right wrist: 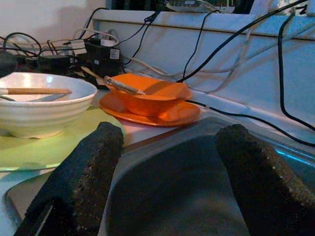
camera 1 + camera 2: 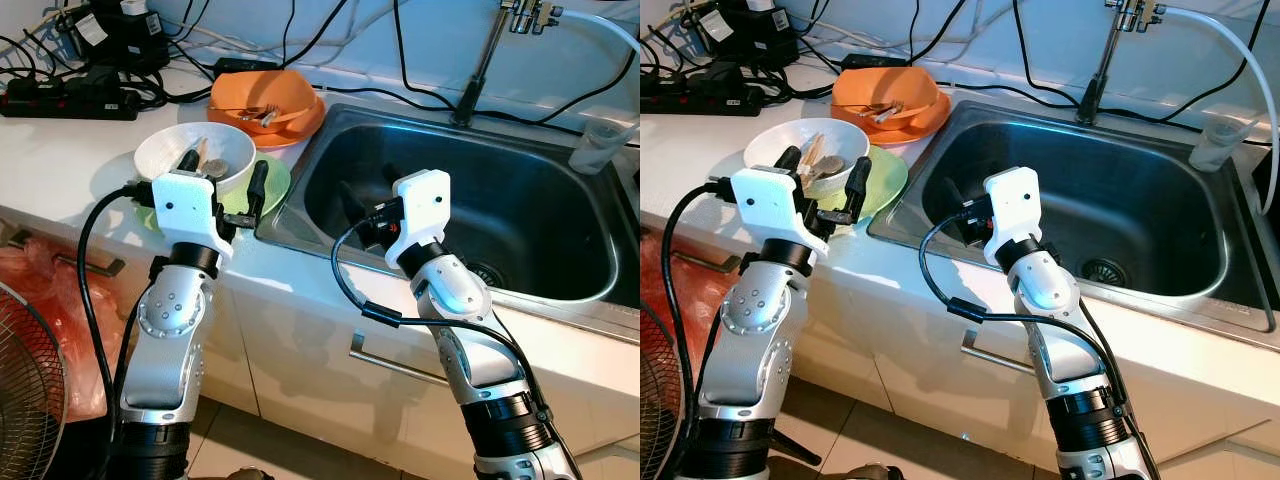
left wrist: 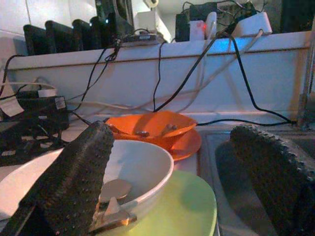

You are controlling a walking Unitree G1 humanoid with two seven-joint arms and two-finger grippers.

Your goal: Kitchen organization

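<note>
Your left gripper [image 2: 827,180] is spread wide, one finger above the white bowl [image 2: 775,146], the other outside its rim over the green plate [image 2: 883,182]. The bowl holds a spoon and other cutlery. Your right gripper [image 1: 167,182] hangs wide apart and empty over the sink [image 2: 1140,200].

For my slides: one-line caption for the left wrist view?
Open left claw straddling the white bowl on its green plate, orange bowl behind.

We see a white counter [image 2: 70,150], green plate [image 2: 275,180] near us, orange plate [image 2: 300,125] behind, black power strip [image 2: 65,100], steel sink [image 2: 560,200] inset.
</note>
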